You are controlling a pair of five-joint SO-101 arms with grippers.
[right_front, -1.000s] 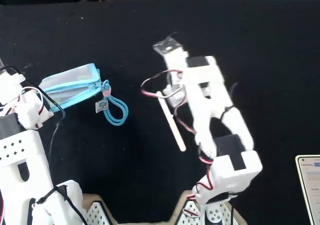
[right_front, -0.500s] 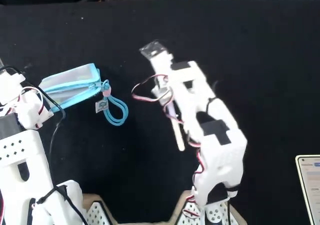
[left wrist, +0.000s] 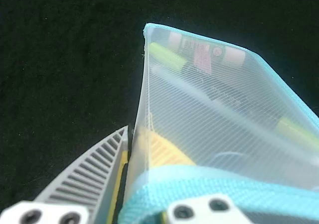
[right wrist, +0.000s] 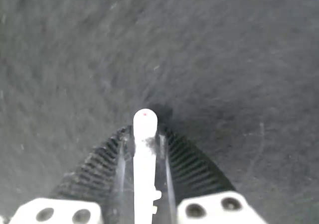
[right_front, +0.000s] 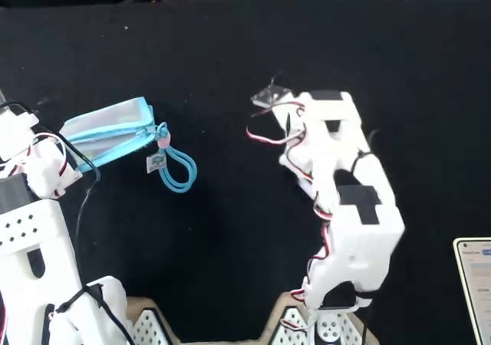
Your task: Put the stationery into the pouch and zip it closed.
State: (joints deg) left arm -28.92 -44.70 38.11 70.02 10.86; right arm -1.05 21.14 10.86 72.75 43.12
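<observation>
Pouch (right_front: pixel 107 126) sits at the left side of the black tabletop (right_front: pixel 399 54) — mesh body w/ blue trim, and its blue strap loop (right_front: pixel 178 169) lies on the cloth toward the middle. We see the left end effector (left wrist: pixel 133 139) clamped on one end of the pouch: one ribbed finger is outside the mesh wall, and the other shows yellowish through it from the far side. Through the mesh we make out stationery inside, incl. a green piece (left wrist: pixel 167 56) and a pink piece (left wrist: pixel 202 59) near the far end. We can't tell whether the zip is open or shut.

The right arm (right_front: pixel 345 199) stands right of centre, well apart from the pouch, w/ red and white wires (right_front: pixel 268 134) looping off its wrist. The right end effector (right wrist: pixel 144 130) is closed on a white pen (right wrist: pixel 144 164). The pen runs lengthwise between the two ribbed fingers, and its rounded end pokes just past the fingertips. Black cloth fills the bkgd beyond that end, and we can't tell if the pen touches it.

At the tabletop's near right corner, by the high view's edge, lies a device w/ a lit screen (right_front: pixel 474 284) — well away from both arms.
</observation>
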